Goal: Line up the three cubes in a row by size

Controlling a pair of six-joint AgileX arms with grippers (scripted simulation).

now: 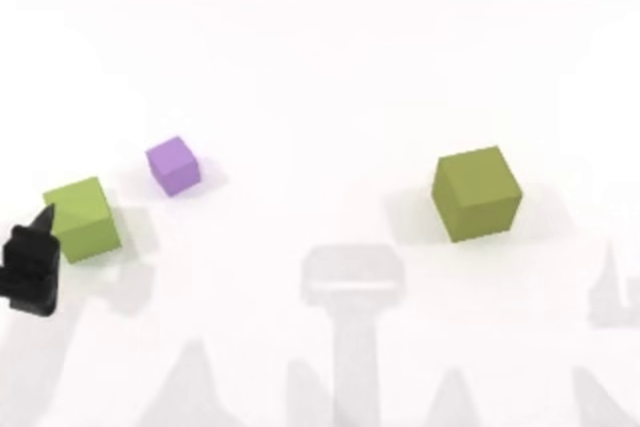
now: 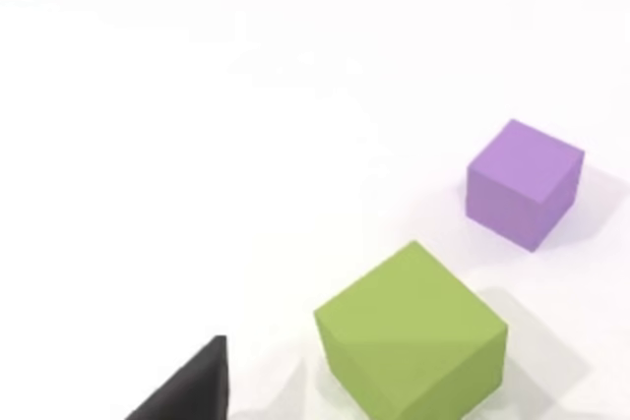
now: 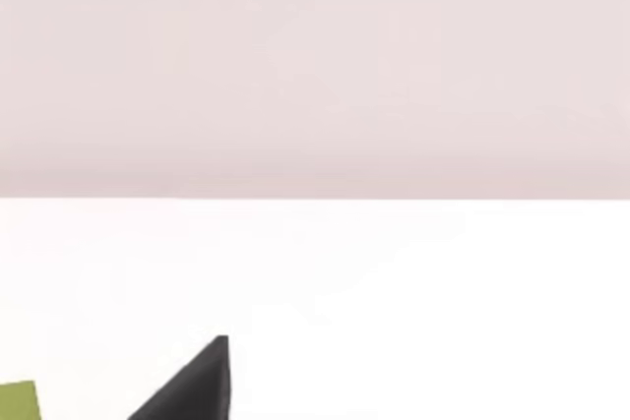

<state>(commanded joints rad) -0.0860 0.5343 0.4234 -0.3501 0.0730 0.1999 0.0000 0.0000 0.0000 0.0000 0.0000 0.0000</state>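
Matte lime-green cube (image 1: 84, 218) beside left end effector (image 1: 38, 237), grip unclear, boxy purple cube (image 1: 173, 165) near.

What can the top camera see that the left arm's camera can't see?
Only the top view shows the big olive cube, off to the table's right, and the left gripper as a whole beside the lime cube at the left edge. Only the left wrist view shows one dark fingertip close up, apart from the lime cube. Both show the lime cube, the small purple cube near it, and the white table.
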